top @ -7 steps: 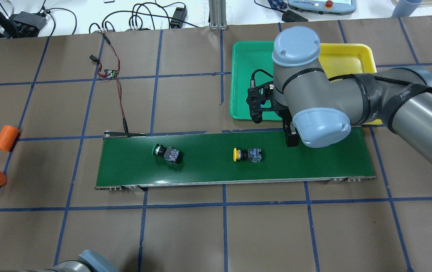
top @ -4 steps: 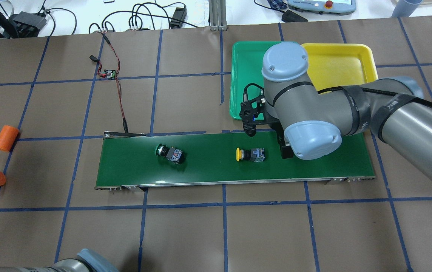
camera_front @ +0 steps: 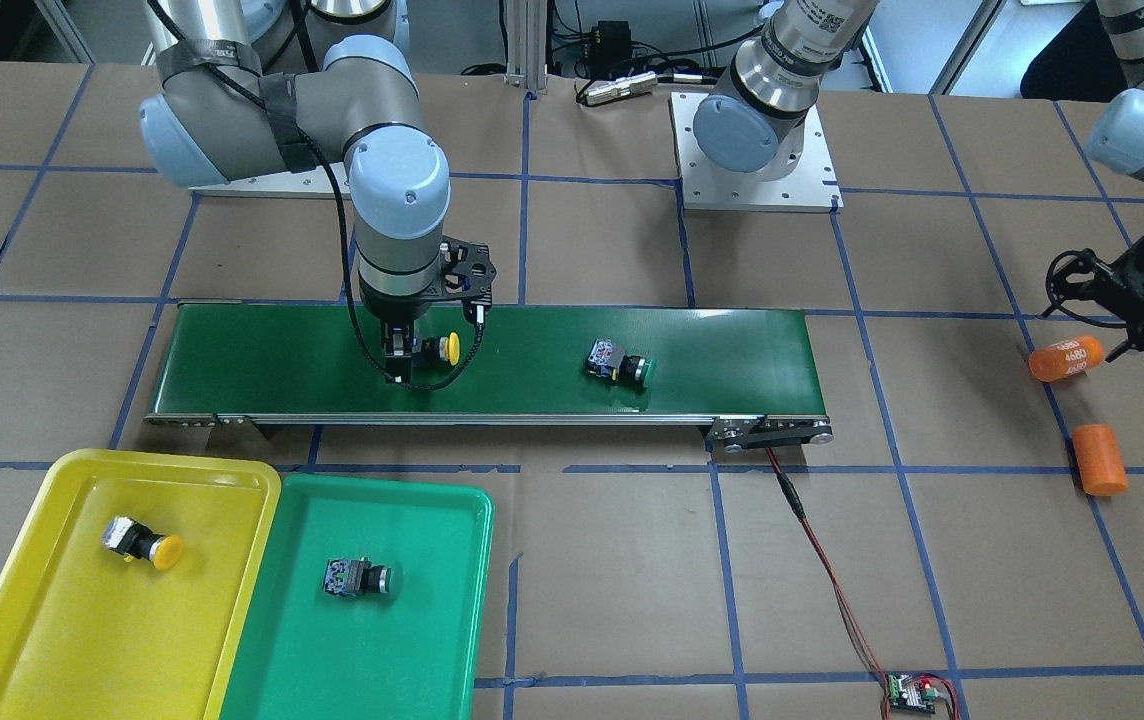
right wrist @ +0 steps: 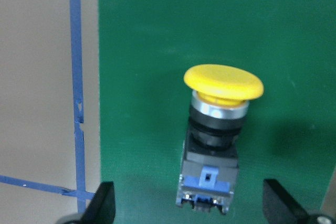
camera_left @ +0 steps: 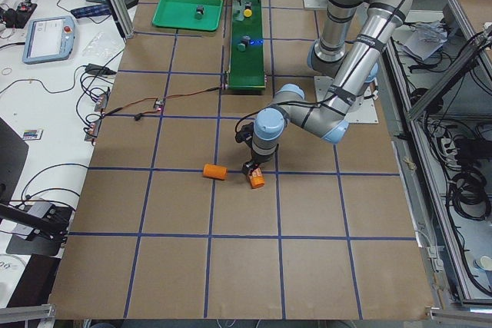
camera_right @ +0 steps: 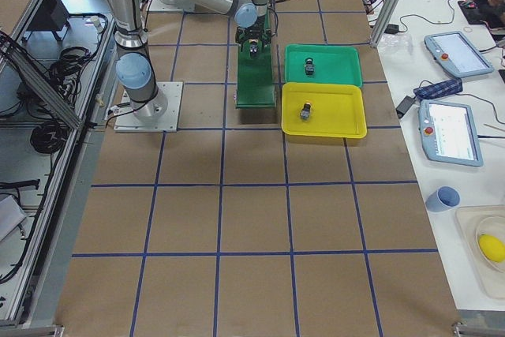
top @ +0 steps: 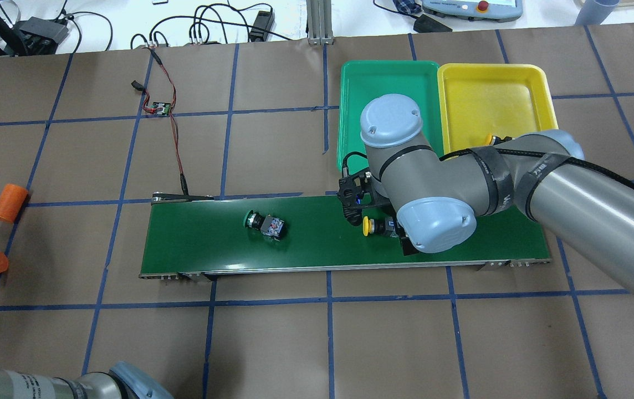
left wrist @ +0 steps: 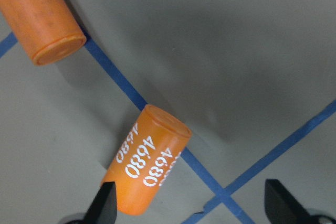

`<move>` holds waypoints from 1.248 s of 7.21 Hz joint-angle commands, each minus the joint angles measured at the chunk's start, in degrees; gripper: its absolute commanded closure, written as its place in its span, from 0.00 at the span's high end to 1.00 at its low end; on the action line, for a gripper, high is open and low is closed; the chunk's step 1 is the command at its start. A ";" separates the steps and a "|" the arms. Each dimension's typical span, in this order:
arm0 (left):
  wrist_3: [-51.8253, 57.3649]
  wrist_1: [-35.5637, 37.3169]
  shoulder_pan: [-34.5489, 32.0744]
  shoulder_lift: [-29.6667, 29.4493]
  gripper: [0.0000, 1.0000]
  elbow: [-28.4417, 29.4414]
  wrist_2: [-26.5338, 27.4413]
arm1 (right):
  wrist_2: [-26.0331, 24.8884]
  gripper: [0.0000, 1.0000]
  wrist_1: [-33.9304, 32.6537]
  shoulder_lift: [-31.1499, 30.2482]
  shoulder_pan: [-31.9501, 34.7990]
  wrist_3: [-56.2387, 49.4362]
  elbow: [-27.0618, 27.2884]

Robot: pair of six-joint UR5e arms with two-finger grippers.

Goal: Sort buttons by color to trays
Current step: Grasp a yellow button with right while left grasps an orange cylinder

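Observation:
A yellow button [right wrist: 220, 129] lies on its side on the conveyor belt [top: 195, 238], cap pointing along the belt. My right gripper [right wrist: 189, 205] hangs right over it, open, one finger on each side of the switch body with gaps to both. Further along the belt lies a green button [top: 264, 223]. The yellow tray [camera_front: 12, 600] holds another yellow button [camera_front: 140, 541], and the green tray [camera_front: 412, 640] holds another green button [camera_front: 360, 577]. My left gripper [left wrist: 191, 205] is open, far off to the side, above an orange cylinder [left wrist: 149, 169].
A second orange cylinder [camera_front: 1100, 460] lies near the first. A red-black wire runs from the belt's end to a small circuit board [top: 160, 107]. Both trays sit side by side just beyond the belt. Cables and teach pendants line the table's far edge.
My right arm has swung left and down from the trays onto the belt, ending over the yellow button. Both belt buttons have drifted a little to the right.

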 commanded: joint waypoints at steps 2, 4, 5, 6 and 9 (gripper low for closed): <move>8.72 5.23 2.81 -2.55 1.00 -2.38 -0.45 | -0.87 0.47 -0.74 0.51 0.02 -0.24 0.16; 8.73 8.11 3.17 -2.38 0.71 -4.40 0.34 | -3.69 0.09 -0.56 0.51 0.02 0.11 -0.19; 8.38 11.18 3.09 -3.07 0.16 -4.76 0.43 | -3.61 0.03 -0.83 0.60 -0.76 0.11 -0.71; 8.37 11.65 2.83 -3.60 0.00 -4.85 0.34 | -5.08 0.03 -1.44 0.42 -2.08 -0.50 -2.46; 7.94 9.82 2.03 -0.46 0.00 -4.15 -0.18 | -8.44 0.09 -1.36 6.63 -12.68 -4.01 -18.43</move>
